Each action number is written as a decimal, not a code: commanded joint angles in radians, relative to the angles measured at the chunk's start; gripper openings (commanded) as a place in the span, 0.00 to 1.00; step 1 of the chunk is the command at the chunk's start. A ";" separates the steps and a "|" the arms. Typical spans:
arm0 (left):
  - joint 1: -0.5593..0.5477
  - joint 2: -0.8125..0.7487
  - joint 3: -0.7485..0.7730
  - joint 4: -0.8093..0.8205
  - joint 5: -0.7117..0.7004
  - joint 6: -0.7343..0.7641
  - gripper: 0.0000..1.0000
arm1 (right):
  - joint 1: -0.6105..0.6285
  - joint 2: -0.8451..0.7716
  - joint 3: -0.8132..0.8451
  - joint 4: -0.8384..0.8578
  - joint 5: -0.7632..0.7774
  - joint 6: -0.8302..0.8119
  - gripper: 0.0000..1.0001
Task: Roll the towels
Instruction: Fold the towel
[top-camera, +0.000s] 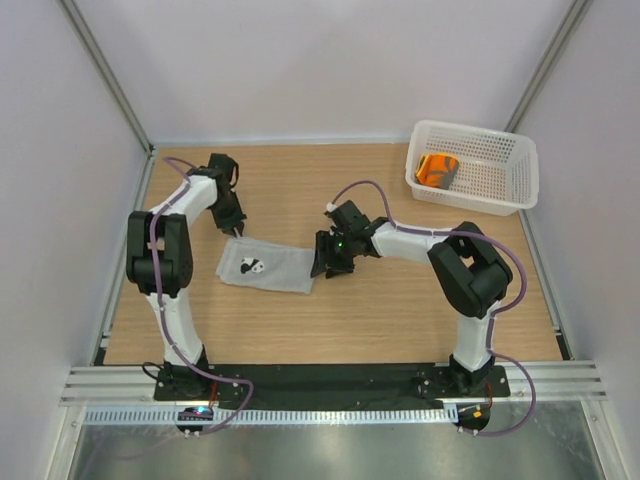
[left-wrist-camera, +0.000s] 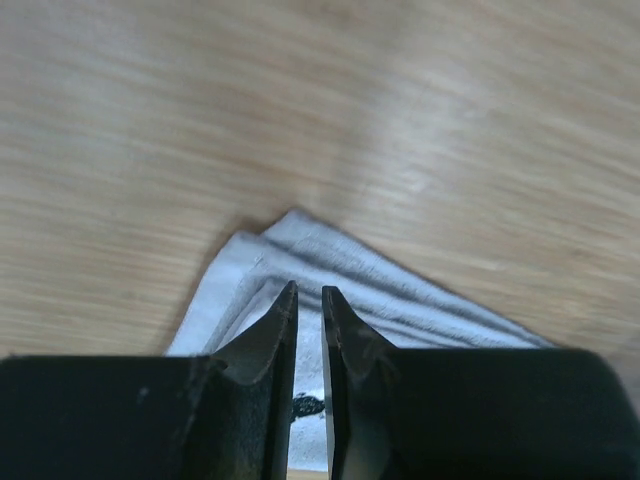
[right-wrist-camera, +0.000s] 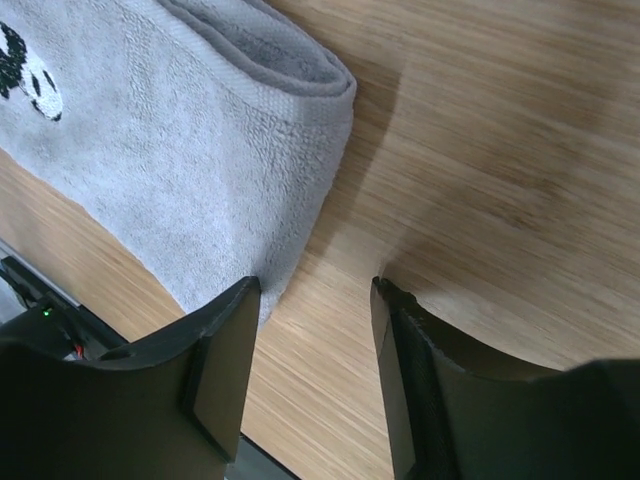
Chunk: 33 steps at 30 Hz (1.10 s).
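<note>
Black fingers of the left gripper (left-wrist-camera: 308, 295) stand almost together, only a thin slit between them and nothing caught in it. They hang over the far left corner of the grey towel (left-wrist-camera: 340, 262), and whether the tips touch the cloth cannot be told. The right gripper (right-wrist-camera: 315, 290) is spread wide and grips nothing. One finger sits over the towel's right edge and the other over the bare wooden table (right-wrist-camera: 480, 150).

The grey towel (top-camera: 265, 268) lies flat on the table, left of centre, between the two grippers. It is folded into a rough rectangle, slightly skewed. In the right wrist view its pile is a looped terry with a flatter woven band running along it. The fold at the far corner is soft and rounded, with a second layer showing beneath. A small black-and-white motif (top-camera: 252, 267) sits on its upper face, towards the left. In the left wrist view the corner shows several stacked layers.

A white perforated basket (top-camera: 500, 190) stands at the far right corner of the table, well apart from both grippers. Inside it, towards its left end, lies the orange towel (top-camera: 434, 168), gathered into a compact bundle with a darker patch on one side.
</note>
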 joint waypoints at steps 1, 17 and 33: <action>0.002 0.045 0.088 -0.012 -0.001 0.051 0.15 | 0.028 -0.013 -0.062 -0.062 0.073 -0.011 0.54; -0.076 -0.306 -0.109 0.002 -0.143 -0.044 0.15 | 0.123 -0.211 0.048 -0.139 0.111 -0.032 0.06; -0.043 -0.507 -0.442 0.011 -0.156 -0.221 0.52 | 0.125 0.102 0.199 0.042 -0.252 -0.005 0.01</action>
